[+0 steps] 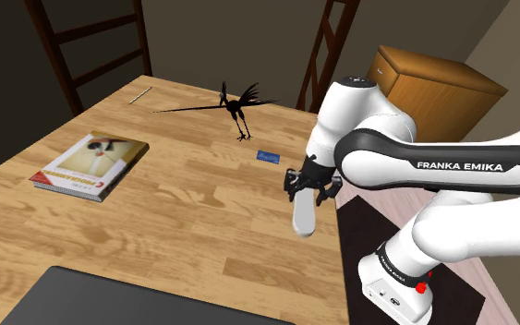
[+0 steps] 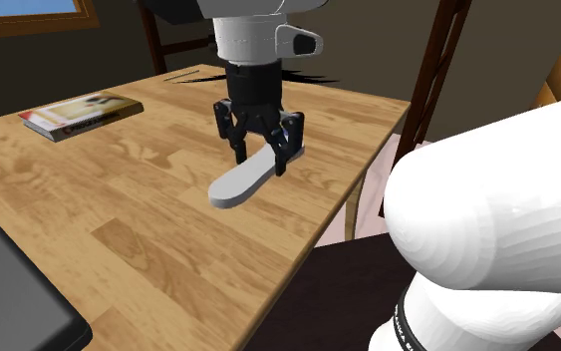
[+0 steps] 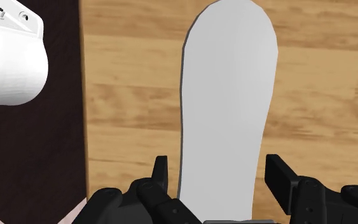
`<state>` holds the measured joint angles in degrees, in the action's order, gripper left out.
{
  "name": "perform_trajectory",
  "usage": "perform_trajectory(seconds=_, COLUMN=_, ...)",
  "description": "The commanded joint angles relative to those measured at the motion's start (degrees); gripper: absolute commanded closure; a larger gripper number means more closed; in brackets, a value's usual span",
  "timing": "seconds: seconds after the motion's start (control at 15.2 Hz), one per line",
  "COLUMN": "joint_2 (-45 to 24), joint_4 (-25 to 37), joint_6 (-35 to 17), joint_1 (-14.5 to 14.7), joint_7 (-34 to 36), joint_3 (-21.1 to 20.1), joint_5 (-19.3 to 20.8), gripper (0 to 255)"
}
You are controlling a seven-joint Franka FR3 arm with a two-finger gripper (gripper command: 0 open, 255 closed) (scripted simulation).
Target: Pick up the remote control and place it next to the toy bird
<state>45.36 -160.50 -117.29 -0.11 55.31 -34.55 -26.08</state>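
Gripper (image 2: 261, 160) open, straddles one end of the white remote control (image 2: 234, 185) (untouched, lying near the wooden table (image 1: 184, 212) edge), long axis running out between the fingers, toy bird (image 1: 239, 111) well beyond.

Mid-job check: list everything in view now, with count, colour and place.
remote control: one, pale grey, on the table near the stand-side edge
toy bird: one, black, far part of the table
book: one, red and white, shoulder view's left
card: one, blue, between toy bird and remote control
slab: one, dark grey, table's near corner
table: one, light wood, under everything
cabinet: one, brown wood, beyond the table
arm: one, white with dark joints
claw: one, black, open, straddling the remote control
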Motion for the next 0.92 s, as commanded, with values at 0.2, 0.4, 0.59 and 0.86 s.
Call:
perform_trajectory(seconds=0.2, joint_2=2.0, joint_4=2.7, joint_6=4.7, joint_1=-0.2, joint_7=0.2, joint_3=1.8, joint_5=1.4, gripper=255)
perform_trajectory(seconds=0.4, joint_2=2.9, joint_4=4.4, joint_6=7.3, joint_1=-0.4, joint_7=0.3, joint_3=2.8, joint_5=2.3, gripper=255)
perform_trajectory(seconds=0.59, joint_2=3.6, joint_4=6.3, joint_6=9.9, joint_1=-0.6, joint_7=0.4, joint_3=3.8, joint_5=3.2, gripper=255)
perform_trajectory(seconds=0.86, joint_2=4.3, joint_4=8.9, joint_6=13.1, joint_1=-0.9, joint_7=0.5, joint_3=5.0, joint_5=4.2, gripper=255)
